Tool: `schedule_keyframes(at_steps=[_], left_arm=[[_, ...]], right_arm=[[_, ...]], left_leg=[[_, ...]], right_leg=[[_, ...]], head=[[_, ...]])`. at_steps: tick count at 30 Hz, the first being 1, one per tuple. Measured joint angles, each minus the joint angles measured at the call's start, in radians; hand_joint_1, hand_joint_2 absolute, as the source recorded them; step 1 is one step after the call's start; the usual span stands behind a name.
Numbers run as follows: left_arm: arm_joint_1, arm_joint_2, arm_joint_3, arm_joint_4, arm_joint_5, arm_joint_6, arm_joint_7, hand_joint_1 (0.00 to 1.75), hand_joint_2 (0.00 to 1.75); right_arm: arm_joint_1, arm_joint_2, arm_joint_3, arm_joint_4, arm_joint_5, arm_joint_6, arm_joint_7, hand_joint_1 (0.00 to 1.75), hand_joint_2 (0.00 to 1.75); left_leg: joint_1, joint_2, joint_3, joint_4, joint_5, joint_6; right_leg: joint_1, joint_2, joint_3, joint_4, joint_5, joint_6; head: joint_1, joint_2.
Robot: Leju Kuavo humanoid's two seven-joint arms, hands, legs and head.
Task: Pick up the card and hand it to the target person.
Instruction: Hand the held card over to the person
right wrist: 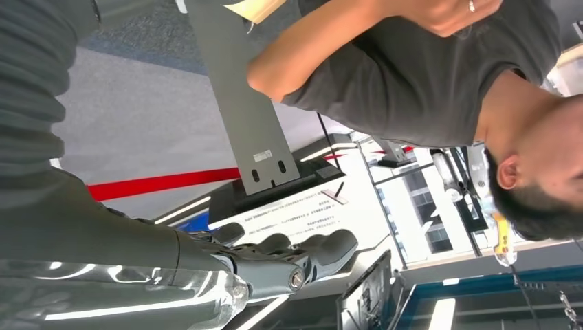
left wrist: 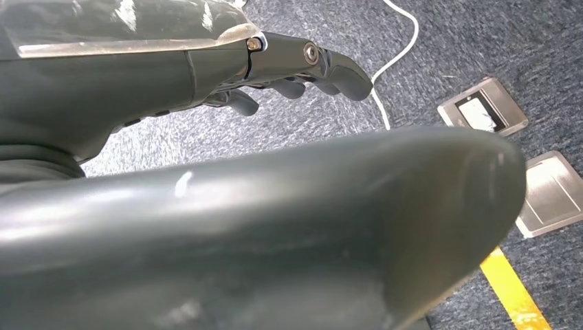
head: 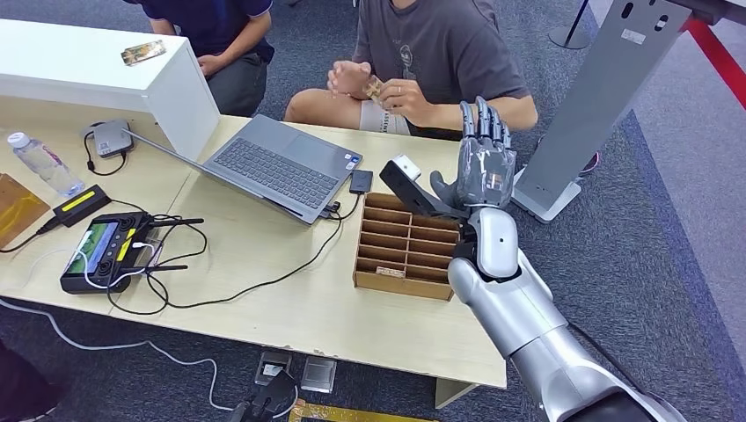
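Person (head: pixel 440 53) holds card (head: pixel 374 87); right robot hand (head: pixel 486 167) empty.

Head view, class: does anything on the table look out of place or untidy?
Nothing is spilled or broken. The black cable trails loosely across the table from the laptop to the controller. A bottle lies on its side.

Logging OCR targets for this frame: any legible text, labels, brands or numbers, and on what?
None can be read.
Grey stand: small label near its top, too small.
Display board behind the stand, right wrist view: printed lines, blurred.
Water bottle: label blurred.
Laptop: sticker too small.
Controller: screen unreadable.
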Motion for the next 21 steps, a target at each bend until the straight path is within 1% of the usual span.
schedule_keyframes(at_steps=[2, 6, 9, 12, 14, 17, 21], left_arm=[[0.000, 0.000, 0.000, 0.000, 0.001, 0.002, 0.000, 0.00, 0.00], [0.002, 0.000, 0.001, 0.000, 0.009, 0.006, -0.001, 0.00, 0.00], [0.005, 0.000, 0.003, 0.000, 0.016, 0.010, -0.005, 0.00, 0.00], [0.009, 0.000, 0.005, 0.000, 0.023, 0.013, -0.011, 0.00, 0.00], [0.012, 0.000, 0.007, 0.000, 0.027, 0.014, -0.013, 0.00, 0.00], [0.016, 0.000, 0.008, 0.000, 0.028, 0.014, -0.012, 0.00, 0.00], [0.018, 0.000, 0.009, 0.000, 0.027, 0.015, -0.007, 0.00, 0.00]], right_arm=[[0.002, 0.001, 0.001, -0.001, -0.018, -0.020, -0.013, 0.00, 1.75], [0.021, 0.002, 0.001, -0.022, -0.096, -0.111, -0.075, 0.00, 1.75], [0.057, 0.002, -0.002, -0.056, -0.256, -0.160, -0.167, 0.00, 1.75], [0.117, 0.002, -0.008, -0.100, -0.468, -0.171, -0.266, 0.00, 1.75], [0.163, 0.001, -0.010, -0.135, -0.596, -0.171, -0.316, 0.00, 1.75], [0.234, -0.002, -0.010, -0.190, -0.716, -0.169, -0.356, 0.00, 1.75], [0.320, -0.010, -0.010, -0.266, -0.813, -0.166, -0.376, 0.00, 1.75]], left_leg=[[0.000, 0.000, 0.000, 0.000, 0.000, 0.000], [0.000, 0.000, 0.000, 0.000, 0.000, 0.000], [0.000, 0.000, 0.000, 0.000, 0.000, 0.000], [0.000, 0.000, 0.000, 0.000, 0.000, 0.000], [0.000, 0.000, 0.000, 0.000, 0.000, 0.000], [0.000, 0.000, 0.000, 0.000, 0.000, 0.000], [0.000, 0.000, 0.000, 0.000, 0.000, 0.000]], right_leg=[[0.000, 0.000, 0.000, 0.000, 0.000, 0.000], [0.000, 0.000, 0.000, 0.000, 0.000, 0.000], [0.000, 0.000, 0.000, 0.000, 0.000, 0.000], [0.000, 0.000, 0.000, 0.000, 0.000, 0.000], [0.000, 0.000, 0.000, 0.000, 0.000, 0.000], [0.000, 0.000, 0.000, 0.000, 0.000, 0.000], [0.000, 0.000, 0.000, 0.000, 0.000, 0.000]], head=[[0.000, 0.000], [0.000, 0.000], [-0.001, 0.000], [-0.001, 0.000], [0.000, 0.000], [0.000, 0.000], [0.000, 0.000]])
